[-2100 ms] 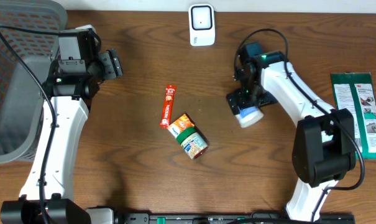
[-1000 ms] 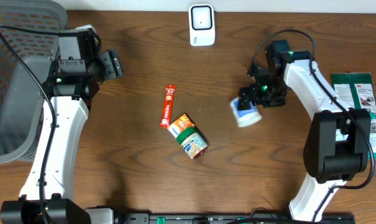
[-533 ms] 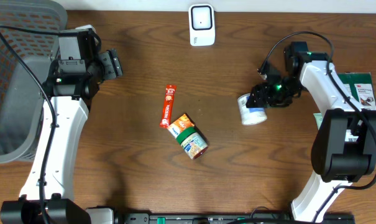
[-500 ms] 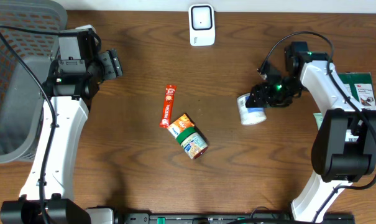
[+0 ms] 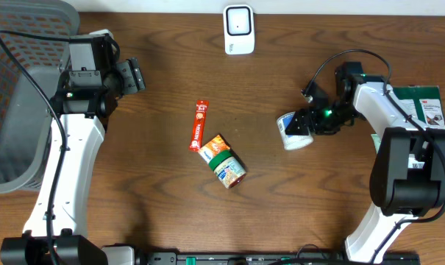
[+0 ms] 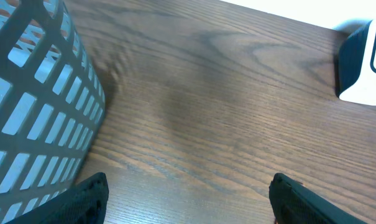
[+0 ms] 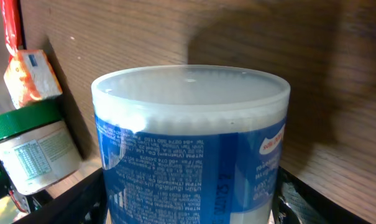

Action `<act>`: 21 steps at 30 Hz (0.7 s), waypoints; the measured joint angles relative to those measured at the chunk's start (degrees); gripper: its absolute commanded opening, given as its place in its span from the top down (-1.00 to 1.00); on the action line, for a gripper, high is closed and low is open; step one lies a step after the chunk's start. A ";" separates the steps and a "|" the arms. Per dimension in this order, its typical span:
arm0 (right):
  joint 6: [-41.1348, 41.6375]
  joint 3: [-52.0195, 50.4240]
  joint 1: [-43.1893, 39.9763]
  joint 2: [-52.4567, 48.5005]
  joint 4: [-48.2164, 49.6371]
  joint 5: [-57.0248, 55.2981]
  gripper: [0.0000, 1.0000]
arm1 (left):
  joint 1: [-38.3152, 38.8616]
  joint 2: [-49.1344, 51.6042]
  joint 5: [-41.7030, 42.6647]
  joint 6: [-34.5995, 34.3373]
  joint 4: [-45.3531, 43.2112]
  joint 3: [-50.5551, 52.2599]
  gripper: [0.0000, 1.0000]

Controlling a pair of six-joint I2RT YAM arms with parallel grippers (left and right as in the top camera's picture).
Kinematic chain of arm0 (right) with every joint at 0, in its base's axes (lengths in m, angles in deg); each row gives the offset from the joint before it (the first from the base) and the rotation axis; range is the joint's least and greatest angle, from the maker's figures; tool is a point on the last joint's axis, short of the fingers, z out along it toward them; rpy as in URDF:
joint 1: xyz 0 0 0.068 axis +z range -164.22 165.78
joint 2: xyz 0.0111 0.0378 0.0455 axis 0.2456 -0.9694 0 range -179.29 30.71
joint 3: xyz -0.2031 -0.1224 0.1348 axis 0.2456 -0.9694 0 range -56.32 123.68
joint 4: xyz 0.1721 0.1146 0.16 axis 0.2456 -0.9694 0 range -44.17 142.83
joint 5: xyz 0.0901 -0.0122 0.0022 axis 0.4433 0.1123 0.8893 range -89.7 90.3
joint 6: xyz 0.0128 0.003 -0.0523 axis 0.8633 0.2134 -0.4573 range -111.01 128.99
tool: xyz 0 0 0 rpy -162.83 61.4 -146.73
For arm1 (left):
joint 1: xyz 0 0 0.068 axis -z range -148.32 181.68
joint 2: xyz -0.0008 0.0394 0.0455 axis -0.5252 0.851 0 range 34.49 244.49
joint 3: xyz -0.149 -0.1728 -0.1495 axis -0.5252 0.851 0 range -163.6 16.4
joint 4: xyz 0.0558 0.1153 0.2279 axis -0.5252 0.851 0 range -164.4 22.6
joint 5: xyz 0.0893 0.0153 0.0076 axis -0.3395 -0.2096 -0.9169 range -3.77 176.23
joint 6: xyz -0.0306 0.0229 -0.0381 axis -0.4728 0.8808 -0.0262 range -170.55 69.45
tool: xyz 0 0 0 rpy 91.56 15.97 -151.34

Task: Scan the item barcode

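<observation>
A blue-and-white tub (image 5: 293, 131) with a white lid and fine print on its label is the item; it fills the right wrist view (image 7: 191, 143). My right gripper (image 5: 301, 126) is closing on the tub, with a dark finger (image 7: 82, 202) on each side of it. The tub lies tilted, its lid pointing left. The white scanner (image 5: 238, 29) stands at the table's far edge, well away from the tub. My left gripper (image 5: 137, 74) hangs open over bare wood beside the basket, nothing between its fingers (image 6: 88, 196).
A red stick packet (image 5: 199, 125), an orange packet (image 5: 213, 144) and a green-lidded jar (image 5: 228, 168) lie mid-table. The grey mesh basket (image 5: 16, 96) stands at the left. A green package (image 5: 430, 132) lies at the right edge.
My right arm has swung its wrist out to the right and turned the tub, whose lid now points left. The left arm has not moved.
</observation>
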 measured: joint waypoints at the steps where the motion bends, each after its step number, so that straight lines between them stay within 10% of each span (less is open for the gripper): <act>1: -0.17 0.00 -0.39 0.00 0.02 0.07 -0.29 | 0.00 0.00 0.00 0.02 -0.02 0.00 -0.65; 21: -7.13 -3.04 -7.28 0.00 -0.42 9.86 -0.32 | 0.00 0.00 0.00 0.00 -0.02 0.00 -0.65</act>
